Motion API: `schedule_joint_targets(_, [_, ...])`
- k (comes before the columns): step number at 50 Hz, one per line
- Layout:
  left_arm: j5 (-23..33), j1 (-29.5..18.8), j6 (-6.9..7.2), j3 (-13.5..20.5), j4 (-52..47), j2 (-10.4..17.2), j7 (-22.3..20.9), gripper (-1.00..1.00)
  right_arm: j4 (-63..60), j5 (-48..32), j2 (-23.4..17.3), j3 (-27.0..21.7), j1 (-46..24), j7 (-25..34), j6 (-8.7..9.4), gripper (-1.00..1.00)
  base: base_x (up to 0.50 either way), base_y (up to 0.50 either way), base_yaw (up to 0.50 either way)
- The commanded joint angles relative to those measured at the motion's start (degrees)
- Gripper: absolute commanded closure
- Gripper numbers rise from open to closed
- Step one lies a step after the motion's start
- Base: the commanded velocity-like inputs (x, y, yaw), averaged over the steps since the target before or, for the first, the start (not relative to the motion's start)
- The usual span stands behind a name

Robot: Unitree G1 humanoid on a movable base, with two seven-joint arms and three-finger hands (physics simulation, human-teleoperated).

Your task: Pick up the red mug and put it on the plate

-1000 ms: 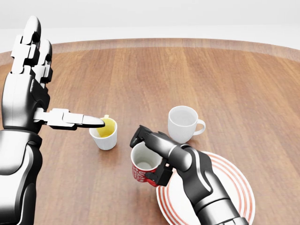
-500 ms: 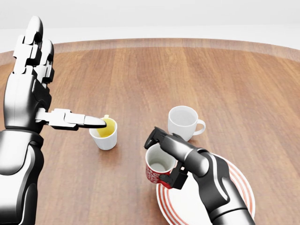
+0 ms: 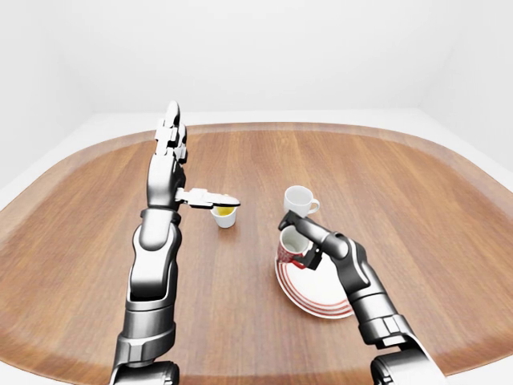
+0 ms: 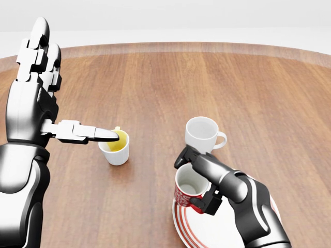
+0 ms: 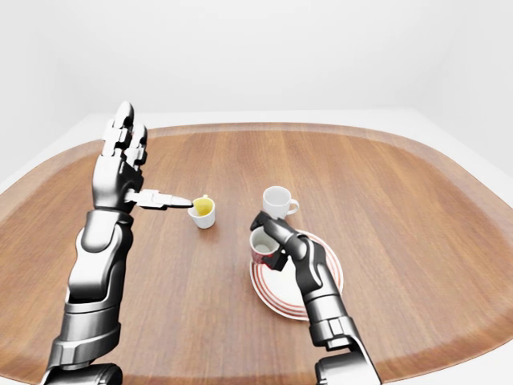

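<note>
The red mug (image 4: 184, 196) with a white inside hangs over the left rim of the red-striped white plate (image 4: 182, 223), low in the head view. My right hand (image 4: 199, 178) is shut on the mug, fingers wrapped over its rim and right side. Whether the mug touches the plate I cannot tell. My left hand (image 4: 39, 82) is raised at the left, open, fingers pointing up and thumb stretched out over a small white cup with a yellow inside (image 4: 116, 146).
A plain white mug (image 4: 202, 134) stands just above the plate, its handle to the right. The round wooden table (image 3: 417, 192) spreads wide on all sides, with its edge visible in both eye views.
My right hand has carried the red mug to the right and down, from beside the plate to over its left rim. The left arm has stayed still.
</note>
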Motion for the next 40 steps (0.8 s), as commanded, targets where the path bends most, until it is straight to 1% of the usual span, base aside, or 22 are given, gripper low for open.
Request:
schedule_joint_targets(1, [0.13,0.01,0.0,-0.18,-0.01,-0.16,0.02,-1.0,-1.49,-1.74,-1.15,-1.17,2.14,0.14,-0.01,1.0,0.0,0.0,0.0])
schedule_joint_targets(18, [0.5,-0.22,0.0,-0.4,0.19,-0.34,0.04,-1.0,-0.82,0.2,-2.62,-2.55,4.03,-1.1,-0.01,1.0,0.0,0.0,0.0])
schedule_joint_targets(40, [0.79,0.05,0.0,-0.59,-0.2,-0.57,-0.03,-1.0,-3.03,0.27,-3.98,-3.53,6.55,-0.54,-0.01,1.0,0.0,0.0,0.0])
